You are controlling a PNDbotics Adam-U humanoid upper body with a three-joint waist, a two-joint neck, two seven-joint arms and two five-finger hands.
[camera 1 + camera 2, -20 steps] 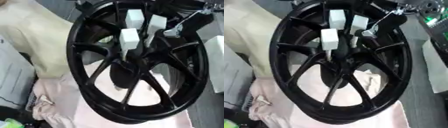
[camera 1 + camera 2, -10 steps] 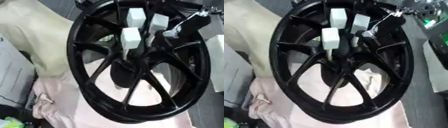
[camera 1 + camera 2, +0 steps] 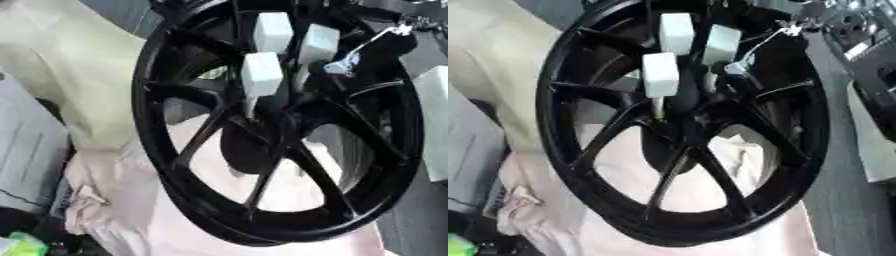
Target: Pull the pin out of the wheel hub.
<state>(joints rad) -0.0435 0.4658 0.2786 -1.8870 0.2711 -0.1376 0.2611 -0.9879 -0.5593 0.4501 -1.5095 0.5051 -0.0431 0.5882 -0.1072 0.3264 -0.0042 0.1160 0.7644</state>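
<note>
A large black spoked wheel hub [image 3: 367, 165] lies tilted across the middle of both views. Three pins with white blocky heads stand in its centre. The nearest pin [image 3: 261, 75] shows a thin metal shaft running down into the hub. A second pin [image 3: 273, 31] stands behind it and a third pin [image 3: 317, 44] to the right. My right hand [image 3: 348, 61], black with a silver part, comes in from the upper right and lies just right of the third pin. Black against the black wheel, its outline is lost. My left hand shows in part at the top left, by the wheel's rim.
A pale pink cloth [image 3: 166, 220] lies under the wheel. A cream cover [image 3: 70, 75] and a grey surface [image 3: 26, 160] fill the left side. A green object [image 3: 22, 245] sits at the lower left corner. A white box [image 3: 434, 125] and dark equipment [image 3: 868, 55] stand at the right.
</note>
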